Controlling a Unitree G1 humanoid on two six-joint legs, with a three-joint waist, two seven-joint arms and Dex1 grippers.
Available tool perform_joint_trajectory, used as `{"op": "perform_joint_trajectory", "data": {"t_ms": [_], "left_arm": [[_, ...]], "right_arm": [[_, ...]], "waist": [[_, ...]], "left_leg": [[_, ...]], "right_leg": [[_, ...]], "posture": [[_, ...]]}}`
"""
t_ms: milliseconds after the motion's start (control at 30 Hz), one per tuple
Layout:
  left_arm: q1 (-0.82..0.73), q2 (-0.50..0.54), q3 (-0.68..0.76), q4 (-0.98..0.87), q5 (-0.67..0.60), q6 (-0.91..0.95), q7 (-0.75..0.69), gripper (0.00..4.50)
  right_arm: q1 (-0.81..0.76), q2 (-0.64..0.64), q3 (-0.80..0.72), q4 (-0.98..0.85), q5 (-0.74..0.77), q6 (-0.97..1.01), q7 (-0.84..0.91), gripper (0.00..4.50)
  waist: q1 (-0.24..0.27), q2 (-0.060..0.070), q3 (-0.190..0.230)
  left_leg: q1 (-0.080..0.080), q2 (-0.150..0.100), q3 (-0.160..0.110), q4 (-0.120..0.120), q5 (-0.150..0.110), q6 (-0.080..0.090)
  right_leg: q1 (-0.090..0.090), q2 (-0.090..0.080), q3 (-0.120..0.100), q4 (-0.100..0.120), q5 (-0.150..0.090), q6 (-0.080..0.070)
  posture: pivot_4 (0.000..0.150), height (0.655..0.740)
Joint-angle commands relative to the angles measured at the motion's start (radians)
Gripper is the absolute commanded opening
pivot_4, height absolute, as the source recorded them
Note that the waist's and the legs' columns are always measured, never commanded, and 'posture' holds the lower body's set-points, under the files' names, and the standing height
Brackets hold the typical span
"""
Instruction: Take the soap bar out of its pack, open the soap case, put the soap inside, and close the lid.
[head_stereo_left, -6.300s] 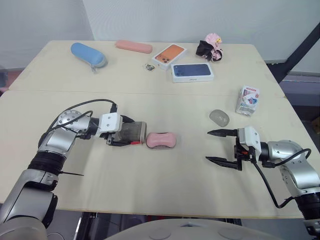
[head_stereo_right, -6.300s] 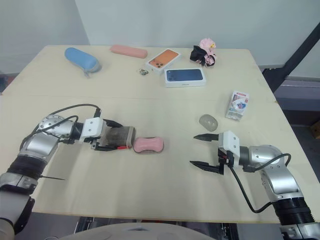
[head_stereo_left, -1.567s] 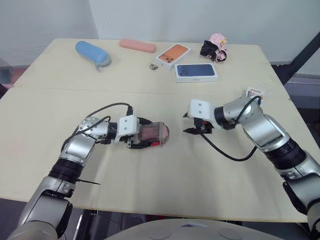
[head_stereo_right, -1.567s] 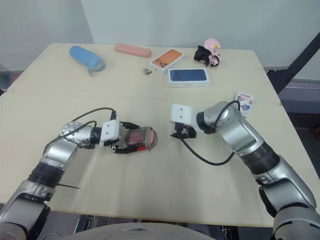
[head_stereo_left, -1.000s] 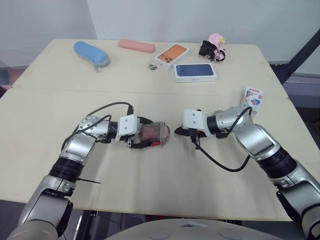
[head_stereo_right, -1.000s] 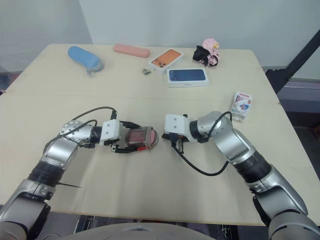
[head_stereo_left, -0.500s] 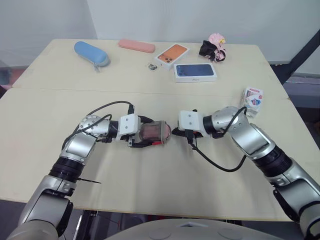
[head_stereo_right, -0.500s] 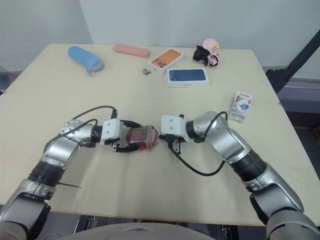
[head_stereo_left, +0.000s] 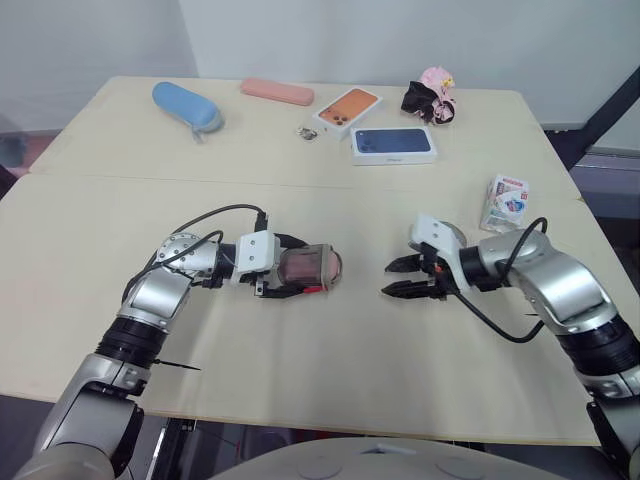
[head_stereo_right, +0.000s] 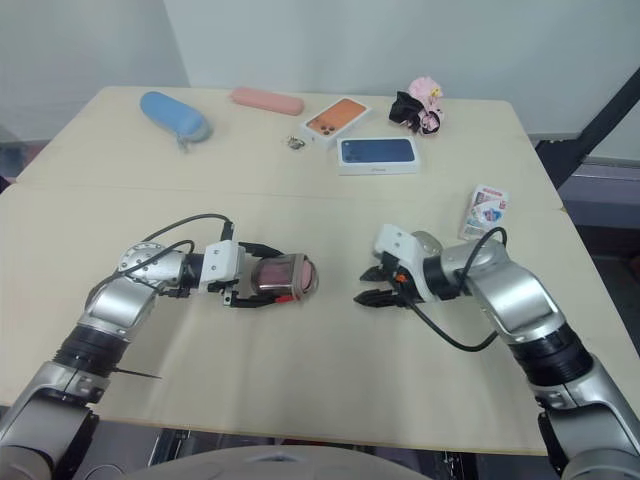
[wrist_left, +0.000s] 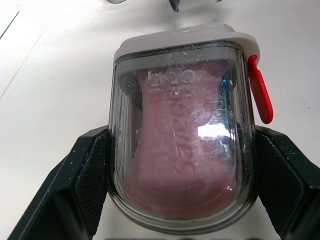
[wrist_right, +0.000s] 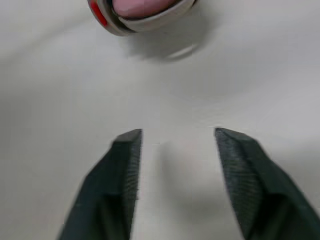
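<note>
A clear soap case (head_stereo_left: 308, 268) with a red latch (wrist_left: 260, 95) lies on its side on the table, and my left gripper (head_stereo_left: 295, 268) is shut on it. The pink soap bar (wrist_left: 180, 150) sits inside the case, and a whitish rim (wrist_left: 175, 36) rings the end that faces my right arm. My right gripper (head_stereo_left: 386, 280) is open with nothing in it, low over the table a short way right of the case, pointing at that end (wrist_right: 145, 12). A grey oval lid-like piece (head_stereo_right: 425, 241) lies just behind the right wrist. The soap pack (head_stereo_left: 502, 200) stands further right.
Along the far side of the table (head_stereo_left: 330, 350) lie a blue pouch (head_stereo_left: 187, 104), a pink case (head_stereo_left: 276, 92), an orange phone box (head_stereo_left: 346, 107), a blue phone box (head_stereo_left: 393, 143), a small metal item (head_stereo_left: 304, 131) and a pink-and-black bundle (head_stereo_left: 428, 96).
My right gripper has drawn back to the right from the case's end, where it was pressed half a second ago, and now stands open. The left gripper still holds the case in place.
</note>
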Motion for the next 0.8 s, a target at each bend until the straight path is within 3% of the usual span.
{"op": "perform_joint_trajectory", "data": {"t_ms": [33, 100, 333, 800], "left_arm": [[-0.009, 0.003, 0.013, -0.037, -0.023, -0.026, 0.001, 3.49], [-0.005, 0.000, 0.009, -0.049, -0.023, -0.034, 0.003, 3.49], [0.011, -0.020, -0.008, -0.094, 0.001, -0.089, 0.029, 3.49], [-0.013, -0.077, -0.056, -0.143, 0.047, -0.065, 0.119, 3.49]], "right_arm": [[0.022, 0.003, -0.123, -0.046, 0.168, 0.197, -0.013, 3.90], [0.039, -0.003, -0.177, -0.051, 0.258, 0.315, -0.007, 4.47], [-0.012, 0.113, -0.276, -0.003, 0.366, 0.556, -0.158, 4.47], [-0.114, 0.282, -0.319, 0.138, 0.768, 0.562, -0.654, 4.47]], "waist": [[0.004, 0.000, 0.000], [0.005, 0.000, 0.000], [0.006, 0.001, 0.000], [0.008, 0.001, 0.000]], "left_leg": [[0.000, 0.000, 0.000, 0.000, 0.000, 0.000], [0.000, 0.000, 0.000, 0.000, 0.000, 0.000], [0.000, 0.000, 0.000, 0.000, 0.000, 0.000], [0.000, 0.000, 0.000, 0.000, 0.000, 0.000]], "right_leg": [[0.000, 0.000, 0.000, 0.000, 0.000, 0.000], [0.000, 0.000, 0.000, 0.000, 0.000, 0.000], [0.000, 0.001, 0.000, 0.000, 0.000, 0.000], [0.000, 0.000, 0.000, -0.001, 0.000, 0.000]], "posture": [[0.150, 0.7400], [0.150, 0.7400], [0.150, 0.7400], [0.150, 0.7400]]}}
